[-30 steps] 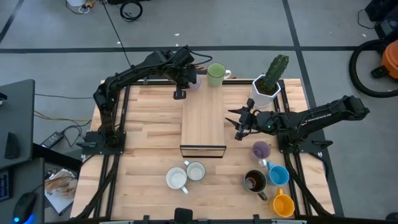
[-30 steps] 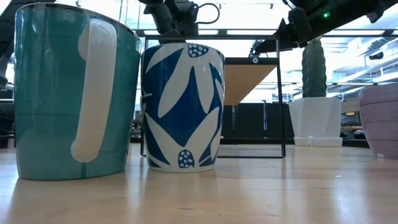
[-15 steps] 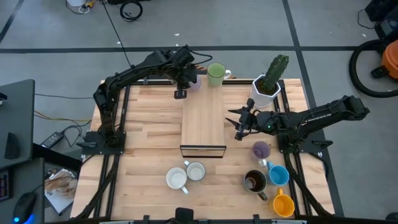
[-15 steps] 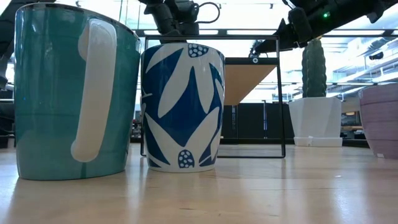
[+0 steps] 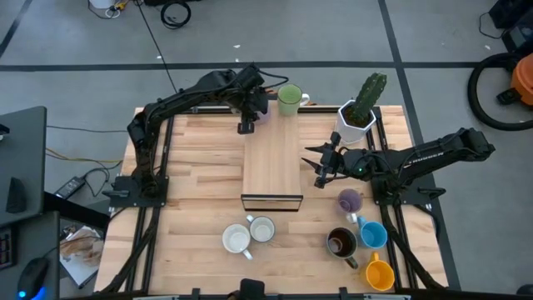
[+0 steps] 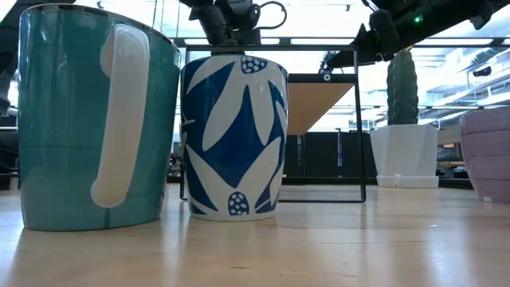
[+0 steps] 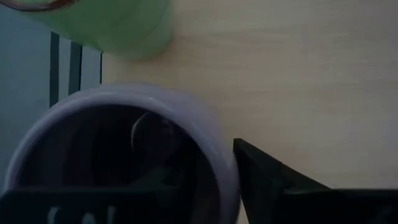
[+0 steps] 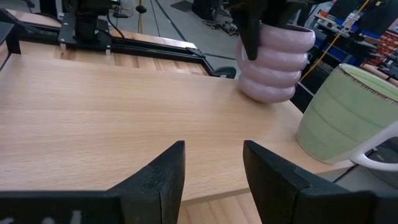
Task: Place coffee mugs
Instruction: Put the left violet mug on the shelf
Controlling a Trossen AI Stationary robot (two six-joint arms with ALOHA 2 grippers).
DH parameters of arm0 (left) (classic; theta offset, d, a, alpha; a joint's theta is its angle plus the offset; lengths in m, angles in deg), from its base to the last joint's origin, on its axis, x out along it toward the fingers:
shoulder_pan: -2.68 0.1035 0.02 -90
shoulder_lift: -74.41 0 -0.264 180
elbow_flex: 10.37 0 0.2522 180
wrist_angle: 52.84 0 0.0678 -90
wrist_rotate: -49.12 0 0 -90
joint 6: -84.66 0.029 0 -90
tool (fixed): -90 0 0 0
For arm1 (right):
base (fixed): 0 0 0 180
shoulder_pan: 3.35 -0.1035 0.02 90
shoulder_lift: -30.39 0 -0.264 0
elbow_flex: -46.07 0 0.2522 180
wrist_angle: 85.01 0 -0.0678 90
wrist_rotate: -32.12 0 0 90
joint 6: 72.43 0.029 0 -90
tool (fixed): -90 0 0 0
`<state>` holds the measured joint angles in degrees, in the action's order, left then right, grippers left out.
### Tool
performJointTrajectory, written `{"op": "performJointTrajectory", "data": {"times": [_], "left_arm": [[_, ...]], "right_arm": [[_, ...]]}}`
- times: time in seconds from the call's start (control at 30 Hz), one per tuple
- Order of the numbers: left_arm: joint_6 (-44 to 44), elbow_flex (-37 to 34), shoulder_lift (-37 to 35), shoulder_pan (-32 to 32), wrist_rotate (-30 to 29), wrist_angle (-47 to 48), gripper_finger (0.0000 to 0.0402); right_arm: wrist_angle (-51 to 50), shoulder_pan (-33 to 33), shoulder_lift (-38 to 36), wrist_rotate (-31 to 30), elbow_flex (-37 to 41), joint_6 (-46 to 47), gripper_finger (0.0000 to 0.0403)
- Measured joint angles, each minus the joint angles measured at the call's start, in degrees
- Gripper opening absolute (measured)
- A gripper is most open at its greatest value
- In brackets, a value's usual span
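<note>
High view lays out the whole table (image 5: 191,175): the left gripper (image 5: 252,107) reaches to the far edge just left of the green mug (image 5: 289,99), and hides what it stands over. The left wrist view fills that gap: a lilac mug (image 7: 124,155) sits right under the camera, with one dark finger (image 7: 273,186) outside its rim and the green mug (image 7: 118,25) close beside it. The right wrist view shows the same pair from across the board (image 8: 106,124); there the ribbed lilac mug (image 8: 270,65) stands upright on the wood with a dark finger against its near side. Whether the left jaws pinch the rim or stand loose, I cannot tell.

The right gripper (image 5: 319,164) hovers at the right edge of the board (image 5: 271,158), near the cactus pot (image 5: 356,121); its own view shows its fingers (image 8: 158,180) parted and empty.

The high view shows the rest: two pale mugs (image 5: 247,234) at the near middle, and at the near right a second lilac mug (image 5: 350,201), a brown mug (image 5: 341,243), a blue mug (image 5: 373,235) and an orange mug (image 5: 379,273).

The low view sees a teal mug (image 6: 92,119) and a blue-patterned mug (image 6: 233,135) up close, and the wire frame (image 6: 271,119) behind.
</note>
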<state>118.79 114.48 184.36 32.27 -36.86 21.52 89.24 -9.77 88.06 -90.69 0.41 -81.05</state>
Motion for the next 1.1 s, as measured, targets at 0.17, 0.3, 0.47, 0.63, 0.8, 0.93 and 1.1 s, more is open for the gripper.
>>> {"op": "performJointTrajectory", "data": {"times": [0.17,0.3,0.47,0.63,0.8,0.93,1.1], "left_arm": [[0.0,0.0,0.0,-0.3,-3.0,-1.7,0.0134],[1.3,0.0,-0.2,-0.1,-4.1,-1.9,0.0149],[3.0,0.0,-0.2,-0.3,-4.3,-2.6,0.0153],[6.4,0.0,-0.2,-0.1,-4.7,-3.5,0.0153],[11.2,-0.1,-0.2,-0.1,-8.1,-4.6,0.0153],[14.3,-0.1,-0.2,0.3,-8.1,-5.3,0.0153],[17.5,-0.1,-0.2,1.2,-7.8,-5.8,0.0153]], "right_arm": [[-0.1,0.0,0.0,0.0,0.0,0.1,0.0168],[-0.1,0.0,0.0,0.0,0.0,0.1,0.0168],[-0.2,0.0,0.0,0.3,0.0,0.5,0.0168],[-0.2,0.0,0.0,0.5,0.0,0.3,0.0168],[-0.5,0.0,0.0,0.9,0.0,0.5,0.0168],[-0.5,0.0,0.0,0.9,0.0,0.5,0.0168],[-0.5,0.0,0.0,0.9,0.0,0.6,0.0168]]}}
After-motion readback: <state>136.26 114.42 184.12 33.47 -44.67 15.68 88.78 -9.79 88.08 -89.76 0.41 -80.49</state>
